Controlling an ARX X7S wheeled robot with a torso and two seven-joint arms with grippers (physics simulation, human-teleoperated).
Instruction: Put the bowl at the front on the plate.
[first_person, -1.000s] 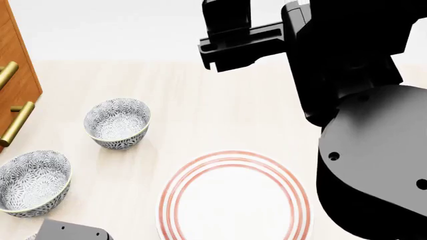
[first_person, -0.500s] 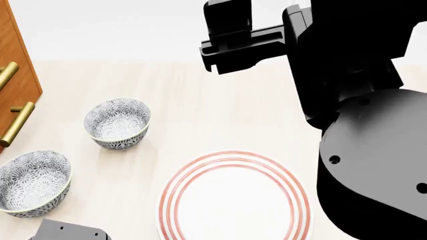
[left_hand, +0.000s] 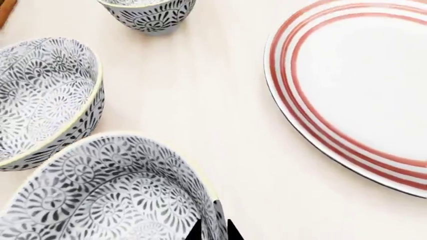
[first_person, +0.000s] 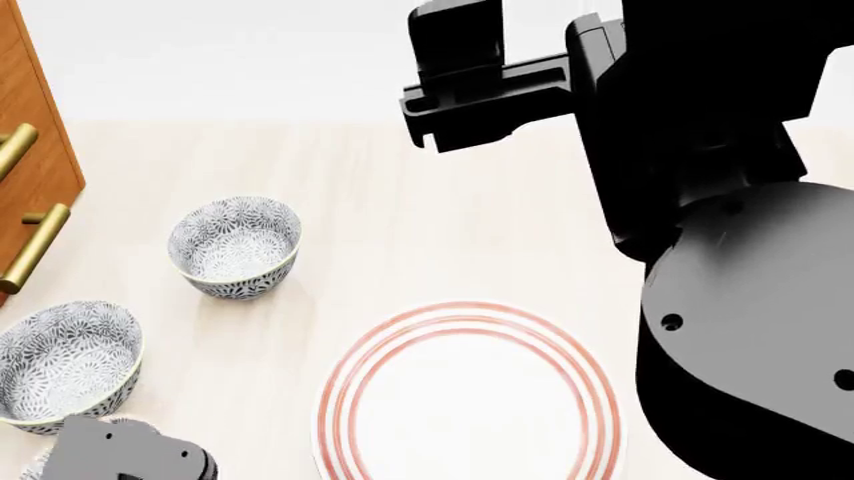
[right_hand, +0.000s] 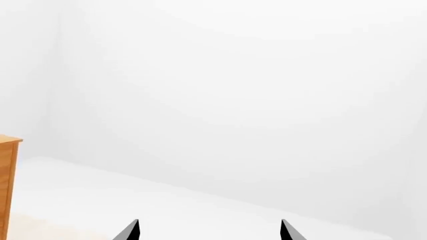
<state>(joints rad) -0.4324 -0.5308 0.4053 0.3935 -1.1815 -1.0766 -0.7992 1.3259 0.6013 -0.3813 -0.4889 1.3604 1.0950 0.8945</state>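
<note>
- Small blue-grey floral ceramic bowl (left_hand: 113, 195) sits at table front, 9 o'clock of large white red-ringed plate (first_person: 467, 400).
- Left gripper (left_hand: 213, 231) pinches bowl's rim.
- Right gripper (right_hand: 208, 231) spread, raised.

bowls (first_person: 234, 245) left of plate (first_person: 467, 400)

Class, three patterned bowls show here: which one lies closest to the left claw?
The bowl filling the left wrist view's foreground, touching the claw's tips; the other two bowls sit farther off.
</note>
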